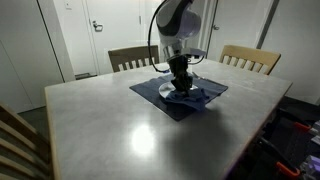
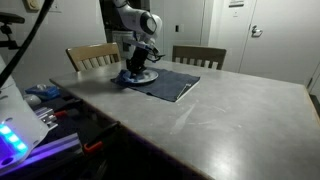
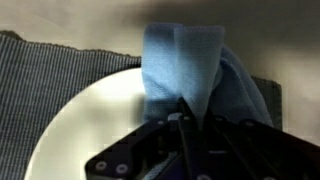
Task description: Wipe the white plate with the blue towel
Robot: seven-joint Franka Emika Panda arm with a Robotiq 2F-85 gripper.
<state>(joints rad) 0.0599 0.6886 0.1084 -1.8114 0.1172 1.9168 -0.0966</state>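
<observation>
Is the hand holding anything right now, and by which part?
Yes. The hand is shut on the blue towel, pinching a gathered fold of the bunched cloth, which lies over the white plate.

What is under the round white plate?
A flat dark navy placemat lies under the round white plate and shows on both sides of it. The mat beneath the plate is covered, and the folded blue towel hides part of the plate.

Most of the surface [image 1: 140, 135] lies bare across the lower frame in both exterior views. At upper centre the arm [image 1: 176, 25] stands over the white plate [image 3: 90, 120] and blue towel [image 3: 185, 60]; chairs [image 1: 130, 58] line the far edge.
</observation>
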